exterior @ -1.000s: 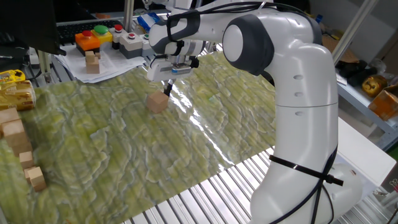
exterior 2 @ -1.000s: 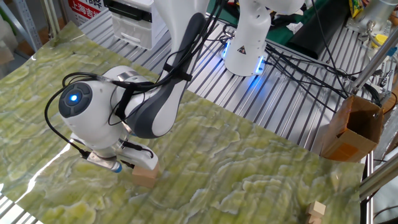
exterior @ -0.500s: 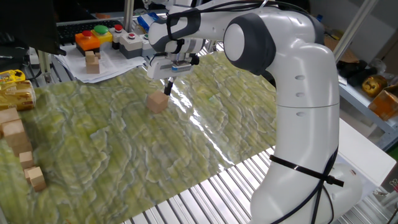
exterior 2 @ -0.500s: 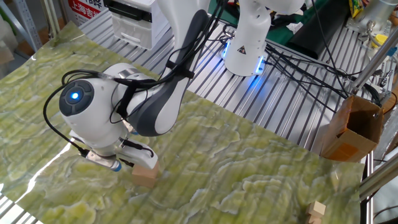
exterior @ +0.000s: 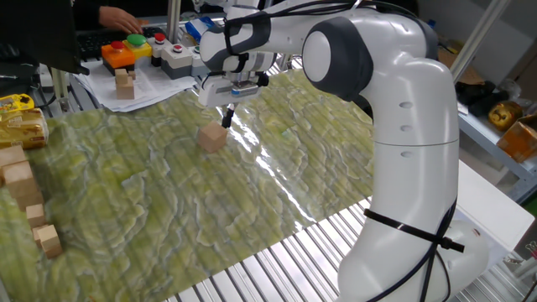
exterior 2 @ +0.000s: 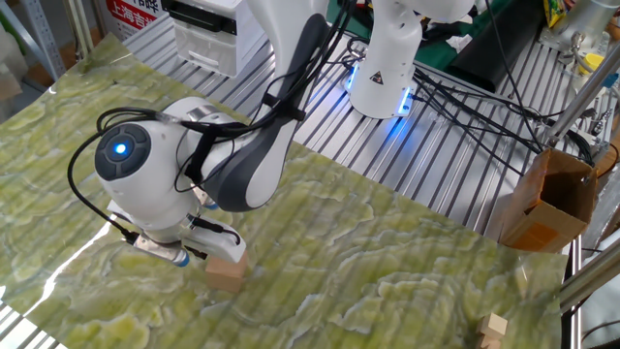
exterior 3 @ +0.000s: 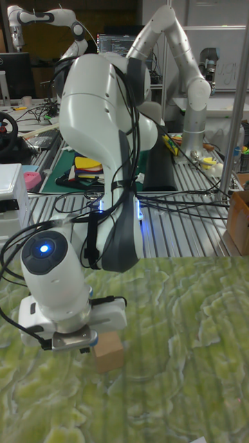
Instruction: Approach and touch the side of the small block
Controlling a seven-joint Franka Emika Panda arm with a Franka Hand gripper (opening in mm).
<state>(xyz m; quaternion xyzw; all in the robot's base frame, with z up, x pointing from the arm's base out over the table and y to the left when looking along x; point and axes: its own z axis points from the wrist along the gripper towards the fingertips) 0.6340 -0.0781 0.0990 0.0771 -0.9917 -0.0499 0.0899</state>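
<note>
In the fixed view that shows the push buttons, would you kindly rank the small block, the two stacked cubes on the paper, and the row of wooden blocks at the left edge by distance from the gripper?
1. The small block, just below the gripper.
2. The two stacked cubes, on the paper toward the back left.
3. The row of wooden blocks, along the left edge, farthest.

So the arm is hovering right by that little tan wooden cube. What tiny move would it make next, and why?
Probably a short nudge sideways until a fingertip meets the cube's side. The gripper already hangs low right beside the small light-tan wooden cube on the green mat, and whether they touch yet cannot be told, so only a slight closing move seems left.
</note>
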